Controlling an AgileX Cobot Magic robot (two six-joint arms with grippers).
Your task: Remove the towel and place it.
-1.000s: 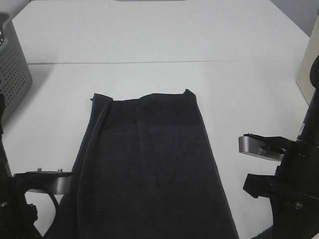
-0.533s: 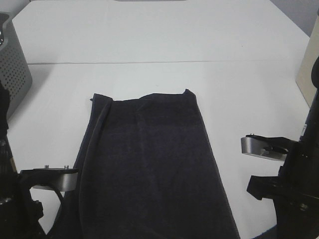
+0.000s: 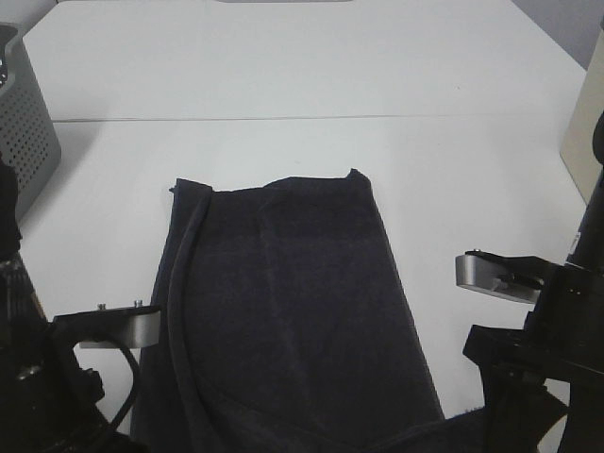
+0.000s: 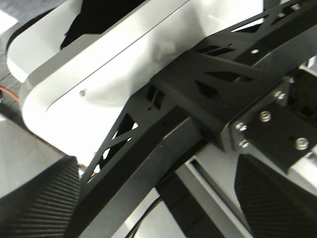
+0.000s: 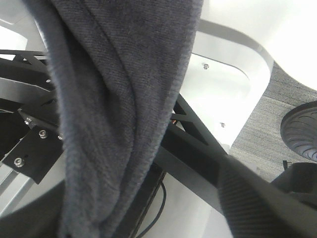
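Note:
The dark charcoal towel (image 3: 283,302) lies flat on the white table (image 3: 302,75), its near end hanging over the front edge. Both arms stand low at that edge: the left arm (image 3: 57,396) by the towel's near left corner, the right arm (image 3: 538,349) by its near right corner. In the left wrist view two dark weave-patterned fingers (image 4: 34,198) stand wide apart under the table frame, with nothing between them. In the right wrist view the towel (image 5: 114,99) hangs close to the camera beside one finger (image 5: 262,198); the other finger is hidden.
A grey perforated basket (image 3: 24,123) stands at the far left edge. A beige object (image 3: 585,132) stands at the right edge. Black table-frame struts (image 4: 163,144) run under the tabletop. A castor wheel (image 5: 299,129) sits on the grey floor.
The left arm has moved right against the towel's left edge, which has folded inward. The towel's near right corner now stretches toward the right arm, and a fold shows across the near end.

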